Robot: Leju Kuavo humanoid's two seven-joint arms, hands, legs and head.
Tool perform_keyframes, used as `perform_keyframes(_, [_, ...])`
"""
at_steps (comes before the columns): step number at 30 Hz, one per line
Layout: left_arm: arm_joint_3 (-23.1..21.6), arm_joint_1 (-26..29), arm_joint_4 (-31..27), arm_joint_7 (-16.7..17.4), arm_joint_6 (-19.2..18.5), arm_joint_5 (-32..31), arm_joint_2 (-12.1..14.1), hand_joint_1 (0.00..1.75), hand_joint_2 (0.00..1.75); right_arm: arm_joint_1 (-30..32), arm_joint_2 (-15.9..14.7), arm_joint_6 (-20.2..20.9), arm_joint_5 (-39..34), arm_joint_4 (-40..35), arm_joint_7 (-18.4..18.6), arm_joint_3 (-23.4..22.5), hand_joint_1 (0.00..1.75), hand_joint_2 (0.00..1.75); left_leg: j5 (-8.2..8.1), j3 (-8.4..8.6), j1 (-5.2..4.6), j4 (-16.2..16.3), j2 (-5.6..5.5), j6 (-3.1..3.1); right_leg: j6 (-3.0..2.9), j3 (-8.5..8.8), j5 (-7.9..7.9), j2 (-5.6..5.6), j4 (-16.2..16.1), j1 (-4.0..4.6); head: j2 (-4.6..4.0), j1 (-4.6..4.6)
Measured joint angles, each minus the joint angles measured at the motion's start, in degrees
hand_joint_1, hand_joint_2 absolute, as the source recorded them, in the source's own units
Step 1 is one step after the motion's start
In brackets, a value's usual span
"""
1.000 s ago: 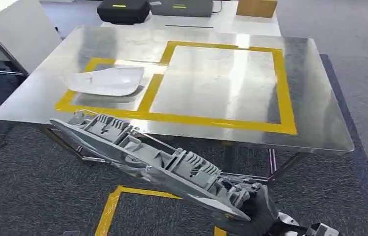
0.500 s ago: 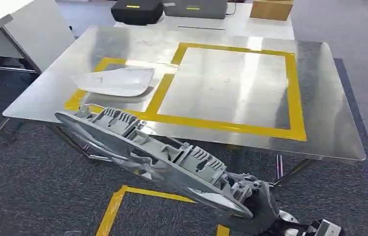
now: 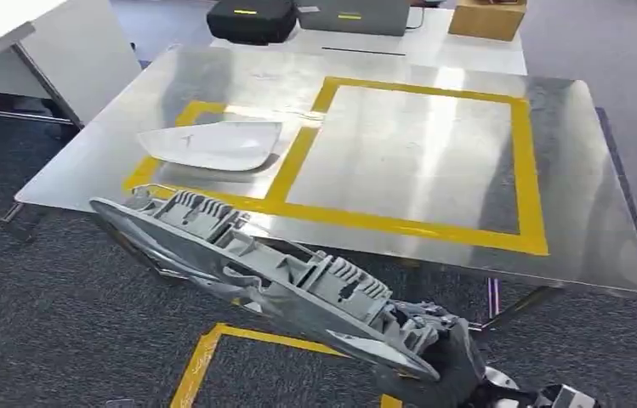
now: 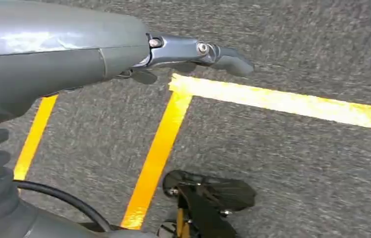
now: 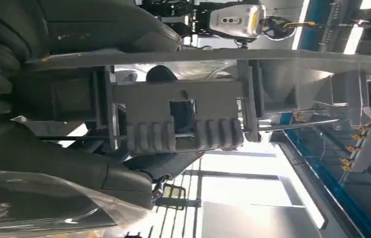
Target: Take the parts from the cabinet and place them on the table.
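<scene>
Closer now, right robot hand (image 3: 446,365) holds grey part (image 3: 247,263) near table (image 3: 604,246).

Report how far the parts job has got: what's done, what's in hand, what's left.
Done: one white part already lies on the metal table, inside the smaller yellow-taped box. In hand: the right hand holds a long grey ribbed part, short of the table's near edge, above the carpet. The left hand holds nothing. Left: setting the grey part on the table; the larger taped box is bare.

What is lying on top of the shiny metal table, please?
On the shiny metal table lies a white curved plastic shell, inside the smaller yellow tape rectangle; whatever sits beneath that shell is hidden.
</scene>
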Motion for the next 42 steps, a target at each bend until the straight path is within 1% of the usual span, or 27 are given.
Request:
perform_keyframes(2, [0.04, 0.03, 0.00, -0.04, 0.00, -0.05, -0.02, 0.00, 1.75, 0.12, 0.00, -0.13, -0.02, -0.02, -0.02, -0.04, 1.75, 1.75, 0.02, 0.21, 0.12, -0.33, 0.03, -0.51, -0.45, -0.06, -0.11, 0.12, 0.04, 0.14, 0.00, 0.07])
perform_keyframes(4, [0.07, -0.01, 0.00, -0.04, 0.04, -0.13, 0.07, 0.00, 1.75, 0.12, 0.00, -0.15, -0.09, -0.18, -0.02, -0.13, 1.75, 1.75, -1.12, 0.05, 0.11, 0.90, 0.16, -1.18, -1.16, 0.68, 0.12, -0.12, -0.75, -0.44, 0.00, -0.07])
perform_keyframes(5, [0.07, -0.02, 0.00, -0.04, 0.07, -0.15, 0.07, 0.00, 1.75, 0.07, 0.00, -0.15, -0.26, -0.20, -0.02, -0.20, 1.75, 1.75, -2.95, -1.29, 0.19, 3.99, 0.19, -1.45, -1.44, 0.89, -0.01, -0.29, -0.79, -0.48, 0.00, -0.44])
perform_keyframes(7, [0.09, 0.07, 0.00, -0.04, 0.13, -0.22, 0.04, 0.00, 1.75, 0.12, 0.00, -0.15, -0.48, -0.31, -0.04, -0.22, 1.75, 1.75, -6.86, -5.87, 0.47, 13.35, 0.23, -1.94, -1.75, 1.18, -0.25, -0.42, -0.78, -0.46, 0.00, -0.33])
perform_keyframes(8, [0.09, 0.20, 0.00, -0.04, 0.13, -0.33, 0.00, 0.00, 1.75, 0.14, 0.00, -0.15, -0.50, -0.31, -0.02, -0.28, 1.75, 1.75, -7.71, -7.75, 0.53, 16.70, 0.24, -2.07, -1.82, 1.27, -0.37, -0.41, -0.76, -0.45, 0.00, -0.39])
perform_keyframes(9, [0.11, 0.31, 0.00, -0.04, 0.13, -0.33, -0.02, 0.00, 1.75, 0.22, 0.00, -0.13, -0.52, -0.31, 0.00, -0.33, 1.75, 1.75, -6.97, -8.35, 0.60, 17.22, 0.25, -2.17, -1.78, 1.45, -0.52, -0.34, -0.76, -0.45, 0.00, -0.39])
perform_keyframes(10, [0.11, 0.32, 0.00, -0.04, 0.13, -0.33, 0.00, 0.00, 1.75, 0.32, 0.00, -0.13, -0.55, -0.31, -0.02, -0.37, 1.75, 1.75, -4.98, -7.74, 0.67, 15.37, 0.25, -2.17, -1.72, 1.69, -0.69, -0.26, -0.76, -0.47, 0.00, -0.39])
perform_keyframes(12, [0.11, 0.28, 0.00, -0.04, 0.13, -0.37, 0.09, 0.00, 1.75, 0.33, 0.00, -0.13, -0.59, -0.33, -0.02, -0.50, 1.75, 1.75, 0.85, -3.69, 0.71, 6.02, 0.35, -1.88, -1.38, 2.53, -1.17, -0.16, -0.76, -0.50, 0.00, -0.39])
perform_keyframes(13, [0.13, 0.28, 0.00, -0.04, 0.13, -0.46, 0.09, 0.00, 1.75, 0.34, 0.00, -0.13, -0.59, -0.33, -0.02, -0.57, 1.75, 1.75, 2.48, -1.94, 0.71, 1.93, 0.43, -1.67, -1.19, 2.88, -1.44, -0.17, -0.76, -0.50, 0.00, -0.42])
perform_keyframes(15, [0.13, 0.03, 0.00, -0.04, 0.02, -0.53, 0.07, 0.00, 1.75, 0.34, 0.00, -0.15, -0.59, -0.44, -0.02, -0.81, 1.75, 1.75, 1.08, -1.11, 0.34, 0.50, 0.50, -1.07, -0.31, 2.63, -1.77, -0.15, -0.63, -0.15, 0.00, -0.33])
perform_keyframes(17, [0.13, 0.22, 0.00, -0.04, -0.11, -0.50, 0.07, 0.00, 1.75, 0.28, 0.02, -0.15, -0.57, -0.46, -0.02, -0.85, 1.75, 1.75, 0.91, -1.28, 0.12, 0.46, 0.41, -0.50, 0.34, 2.84, -1.66, -0.21, -1.15, -0.27, 0.00, -0.22])
perform_keyframes(19, [0.13, 0.36, 0.00, -0.07, -0.17, -0.50, -0.02, 0.00, 1.75, 0.36, 0.00, -0.18, -0.57, -0.59, 0.00, -0.92, 1.75, 1.75, 1.24, -0.72, 0.63, -0.49, 0.46, 0.25, 0.94, 2.56, -2.42, -0.13, -0.65, -0.34, 0.00, -0.18])
perform_keyframes(20, [0.15, 0.25, 0.00, -0.09, -0.17, -0.50, 0.07, 0.00, 1.75, 0.28, 0.00, -0.20, -0.59, -0.61, -0.02, -0.96, 1.75, 1.75, 1.14, -0.58, 0.64, -0.57, 0.47, 0.85, 0.96, 1.02, -4.16, -0.08, 2.47, -0.28, 0.00, 0.22])
perform_keyframes(21, [0.15, 0.12, 0.00, -0.11, -0.17, -0.50, 0.11, 0.00, 1.75, 0.27, 0.00, -0.20, -0.63, -0.61, -0.07, -1.01, 1.75, 1.75, 1.03, -0.61, 0.61, -0.54, 0.47, 1.02, 1.01, -0.99, -5.81, -0.09, 6.28, -0.29, 0.00, 0.42])
perform_keyframes(22, [0.15, 0.14, 0.00, -0.15, -0.28, -0.50, 0.09, 0.00, 1.75, 0.36, 0.00, -0.20, -0.66, -0.61, -0.04, -1.05, 1.75, 1.75, 0.88, -0.55, 0.47, -0.53, 0.47, 1.24, 1.13, -4.09, -7.98, -0.08, 11.96, -0.28, 0.00, 0.44])
perform_keyframes(23, [0.15, 0.14, 0.00, -0.22, -0.31, -0.50, 0.04, 0.00, 1.75, 0.47, 0.00, -0.20, -0.66, -0.61, -0.04, -1.14, 1.75, 1.75, 0.75, -0.51, 0.35, -0.51, 0.47, 1.40, 1.20, -6.40, -9.00, -0.08, 15.73, -0.25, 0.00, 0.39])
perform_keyframes(24, [0.15, 0.14, 0.00, -0.22, -0.31, -0.50, 0.04, 0.00, 1.75, 0.63, 0.00, -0.20, -0.66, -0.61, -0.02, -1.25, 1.75, 1.75, 0.64, -0.40, 0.29, -0.50, 0.46, 1.45, 1.21, -7.77, -8.84, -0.08, 17.45, -0.26, 0.00, 0.46])
perform_keyframes(25, [0.17, 0.19, 0.00, -0.24, -0.33, -0.50, 0.02, 0.00, 1.75, 0.78, 0.00, -0.20, -0.68, -0.61, 0.00, -1.38, 1.75, 1.75, 0.47, -0.15, 0.24, -0.50, 0.41, 1.42, 1.13, -7.70, -7.07, -0.08, 16.23, -0.25, 0.00, 0.37])
perform_keyframes(26, [0.17, 0.22, 0.00, -0.26, -0.31, -0.53, 0.00, 0.00, 1.75, 0.80, 0.00, -0.17, -0.74, -0.61, 0.00, -1.42, 1.75, 1.75, 0.26, 0.19, 0.21, -0.49, 0.32, 1.36, 1.00, -6.22, -4.17, -0.09, 12.41, -0.24, 0.00, 0.46])
perform_keyframes(28, [0.20, 0.19, 0.00, -0.52, -0.17, -0.53, -0.02, 0.00, 1.75, 0.78, 0.00, -0.09, -0.77, -0.61, 0.00, -1.57, 1.75, 1.75, -0.29, 1.09, 0.18, -0.49, 0.21, 1.07, 0.43, -1.34, 1.40, -0.10, 1.64, -0.23, 0.00, 0.46])
perform_keyframes(29, [0.20, 0.14, 0.00, -0.57, -0.15, -0.53, -0.09, 0.00, 1.75, 0.72, 0.02, -0.07, -0.79, -0.61, 0.00, -1.75, 1.75, 1.75, -0.53, 1.13, -0.14, -0.44, 0.20, 0.75, 0.31, -0.33, 0.11, -0.13, 0.35, 0.09, 0.00, 0.37])
perform_keyframes(33, [0.24, -0.04, 0.00, -0.59, -0.13, -0.53, -0.17, 0.00, 1.75, 0.92, 0.02, -0.07, -0.81, -0.79, -0.02, -1.92, 1.75, 1.75, -0.79, 1.26, -0.12, -0.60, 0.27, -0.44, -0.65, 0.35, -0.04, 0.13, -0.59, 0.01, 0.00, 0.24])
perform_keyframes(35, [0.24, -0.07, 0.00, -0.59, -0.11, -0.53, -0.11, 0.00, 1.75, 0.87, 0.04, -0.07, -0.81, -0.92, -0.02, -2.08, 1.75, 1.75, -2.45, 0.33, 0.04, 2.14, 0.36, -1.21, -1.29, 1.25, -0.09, -0.13, -1.20, -0.42, 0.00, -0.07])
perform_keyframes(38, [0.28, 0.05, 0.00, -0.59, -0.13, -0.53, -0.11, 0.00, 1.75, 0.87, 0.07, -0.02, -0.83, -0.94, -0.04, -2.14, 1.75, 1.75, -7.87, -6.61, 0.43, 15.45, 0.38, -1.91, -1.76, 1.91, -0.69, -0.37, -1.17, -0.42, 0.00, -0.02])
perform_keyframes(39, [0.28, 0.17, 0.00, -0.59, -0.13, -0.53, -0.15, 0.00, 1.75, 0.92, 0.07, -0.02, -0.83, -0.92, -0.02, -2.19, 1.75, 1.75, -7.90, -8.31, 0.52, 17.92, 0.38, -2.03, -1.72, 2.16, -0.94, -0.33, -1.16, -0.43, 0.00, -0.09])
perform_keyframes(40, [0.28, 0.24, 0.00, -0.59, -0.11, -0.53, -0.13, 0.00, 1.75, 0.98, 0.07, -0.02, -0.83, -0.92, 0.00, -2.21, 1.75, 1.75, -6.38, -8.52, 0.65, 17.36, 0.39, -2.11, -1.66, 2.56, -1.22, -0.24, -1.16, -0.45, 0.00, -0.09])
perform_keyframes(42, [0.31, 0.23, 0.00, -0.77, -0.04, -0.55, 0.00, 0.00, 1.75, 0.97, 0.07, -0.02, -0.83, -0.94, 0.00, -2.25, 1.75, 1.75, -0.40, -5.68, 0.79, 9.58, 0.41, -2.04, -1.40, 3.66, -1.94, -0.10, -1.15, -0.52, 0.00, -0.09])
